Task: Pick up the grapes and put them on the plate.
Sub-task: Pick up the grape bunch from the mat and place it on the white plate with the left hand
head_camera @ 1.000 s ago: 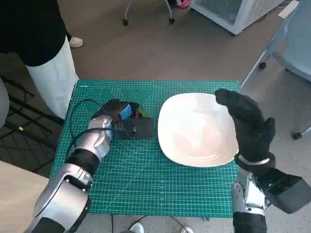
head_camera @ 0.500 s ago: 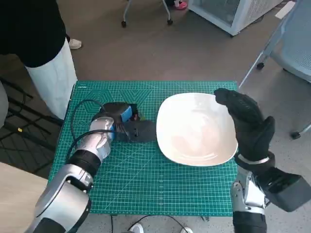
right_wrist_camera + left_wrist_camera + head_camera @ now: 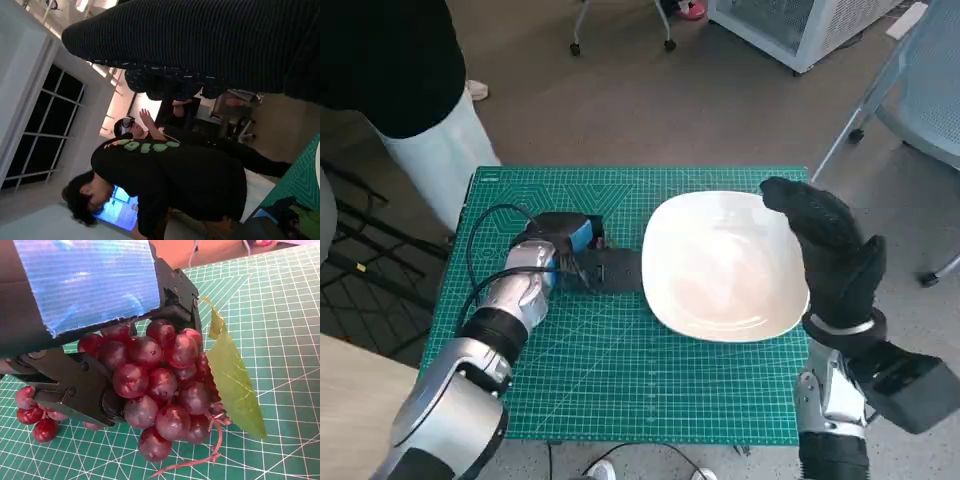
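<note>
A bunch of dark red grapes (image 3: 155, 385) with a green leaf (image 3: 232, 385) sits between the black fingers of my left hand (image 3: 85, 285), which grips it just over the green mat. In the head view my left hand (image 3: 582, 262) lies left of the white plate (image 3: 720, 265), its fingers almost at the rim, and it hides the grapes. The plate holds nothing. My gloved right hand (image 3: 830, 255) stands upright over the plate's right edge, fingers stretched out and holding nothing.
The green cutting mat (image 3: 620, 370) covers the small table. A black cable (image 3: 480, 240) loops beside my left forearm. A person (image 3: 410, 90) stands at the table's far left corner and also shows in the right wrist view as a person (image 3: 165, 185). Chairs stand at the far right.
My left hand has barely moved. The person at the far left has shifted. My right hand has held still.
</note>
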Available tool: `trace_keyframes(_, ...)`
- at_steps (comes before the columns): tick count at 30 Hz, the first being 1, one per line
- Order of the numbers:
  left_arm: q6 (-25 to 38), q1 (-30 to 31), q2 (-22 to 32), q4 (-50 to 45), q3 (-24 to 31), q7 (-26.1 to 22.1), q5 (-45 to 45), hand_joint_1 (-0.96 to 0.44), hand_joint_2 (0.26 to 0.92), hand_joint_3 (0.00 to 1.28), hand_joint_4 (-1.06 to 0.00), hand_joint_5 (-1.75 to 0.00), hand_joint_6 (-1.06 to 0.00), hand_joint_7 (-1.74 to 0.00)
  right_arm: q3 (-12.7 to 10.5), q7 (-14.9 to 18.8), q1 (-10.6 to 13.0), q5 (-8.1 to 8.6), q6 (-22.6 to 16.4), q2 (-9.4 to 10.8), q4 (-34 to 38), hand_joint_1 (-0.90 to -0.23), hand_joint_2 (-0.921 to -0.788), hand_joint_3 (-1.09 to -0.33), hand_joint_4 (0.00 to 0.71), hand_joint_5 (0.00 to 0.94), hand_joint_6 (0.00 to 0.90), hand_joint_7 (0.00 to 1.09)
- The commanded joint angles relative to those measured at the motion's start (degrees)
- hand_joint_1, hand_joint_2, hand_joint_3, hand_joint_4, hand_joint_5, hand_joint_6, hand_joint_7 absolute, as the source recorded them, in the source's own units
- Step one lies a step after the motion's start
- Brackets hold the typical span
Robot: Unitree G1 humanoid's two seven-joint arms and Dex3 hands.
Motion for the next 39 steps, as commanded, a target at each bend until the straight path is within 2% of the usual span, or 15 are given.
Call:
trace_keyframes(1,0.4,2.4,-0.1,2.1,-0.4,-1.1,0.0,0.0,0.921,0.22,-0.49,-1.41,-0.49,-1.27,-0.1,0.1,0.5,0.15,0.9,-0.2,0.5,-0.47,-0.921,-0.593,0.285,0.001,0.025,0.52)
trace_keyframes(15,0.5,2.5,0.1,2.0,-0.5,-0.8,0.2,0.0,0.921,0.22,-0.5,-1.43,-0.48,-1.25,0.1,0.4,0.4,0.13,0.6,-0.1,0.8,-0.476,-0.921,-0.593,0.284,0.0,0.02,0.53)
trace_keyframes(22,0.5,2.4,0.3,1.8,-0.4,-0.9,0.1,0.0,0.921,0.24,-0.5,-1.45,-0.43,-1.27,0.1,0.3,0.3,0.19,0.8,0.1,0.8,-0.475,-0.921,-0.593,0.285,0.001,0.018,0.53)
trace_keyframes(27,0.4,2.3,0.6,1.3,-0.2,-0.9,0.0,0.0,0.921,0.24,-0.48,-1.43,-0.46,-1.29,0.2,0.1,0.3,0.11,0.9,0.3,0.7,-0.475,-0.921,-0.595,0.284,0.0,0.016,0.53)
trace_keyframes(39,0.5,1.6,2.2,-3.3,0.6,-2.5,-0.6,0.0,0.921,0.23,-0.52,-1.44,-0.44,-1.25,0.2,-0.5,0.1,-0.4,0.4,0.5,1.2,-0.48,-0.921,-0.595,0.284,0.0,0.011,0.54)
